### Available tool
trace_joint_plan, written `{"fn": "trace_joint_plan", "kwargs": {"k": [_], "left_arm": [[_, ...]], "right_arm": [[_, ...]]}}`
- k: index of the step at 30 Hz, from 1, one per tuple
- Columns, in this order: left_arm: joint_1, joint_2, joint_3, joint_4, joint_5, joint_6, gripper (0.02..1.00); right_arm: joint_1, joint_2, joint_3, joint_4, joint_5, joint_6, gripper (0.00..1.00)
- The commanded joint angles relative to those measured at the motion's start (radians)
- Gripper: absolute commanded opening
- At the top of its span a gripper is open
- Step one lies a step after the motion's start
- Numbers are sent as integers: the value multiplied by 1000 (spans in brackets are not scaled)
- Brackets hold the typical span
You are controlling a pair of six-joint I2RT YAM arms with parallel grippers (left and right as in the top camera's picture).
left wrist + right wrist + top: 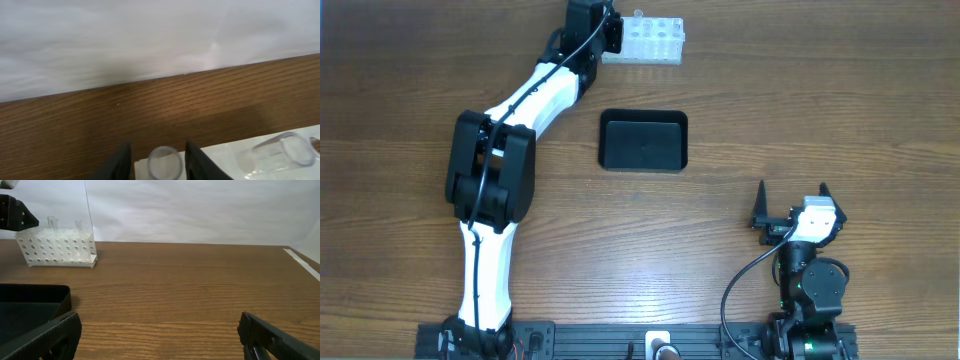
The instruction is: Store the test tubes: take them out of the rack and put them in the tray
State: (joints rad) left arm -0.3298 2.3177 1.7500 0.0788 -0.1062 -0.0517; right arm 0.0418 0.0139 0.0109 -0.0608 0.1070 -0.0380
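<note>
So the left tool (159, 145) is sitting up by the far edge of the surface (820, 90), right at the end of the white rack (655, 42). Its fingers (122, 162) are straddling the open mouth of a test tube (164, 164) that's standing in the rack. They're looking a bit wider than the glass, so I'm calling it spread around the tube and not actually pinching it. A second tube (295, 150) is standing further along the same rack. The black tray (643, 140) is lying around the middle of the surface, near the rack but apart from it. The right tool (792, 200) is hanging out near the near edge, toward the right corner, well apart from everything else, with its fingers spread wide
</note>
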Motion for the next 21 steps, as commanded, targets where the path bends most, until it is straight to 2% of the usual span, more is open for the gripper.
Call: {"fn": "trace_joint_plan", "kwargs": {"k": [1,3,9,12,21], "left_arm": [[-9,18,24,7,-8,-1,272],[-9,18,24,7,-7,-1,215],[-10,18,24,7,-7,-1,180],[-11,18,24,7,-7,-1,119],[-14,6,24,8,-8,-1,73]], "right_arm": [[-6,-7,-6,-3,-2,-4,991],[-6,-7,-6,-3,-2,-4,989],[-6,-7,-6,-3,-2,-4,991],[-6,-7,-6,-3,-2,-4,991],[-6,-7,-6,-3,-2,-4,991]]}}
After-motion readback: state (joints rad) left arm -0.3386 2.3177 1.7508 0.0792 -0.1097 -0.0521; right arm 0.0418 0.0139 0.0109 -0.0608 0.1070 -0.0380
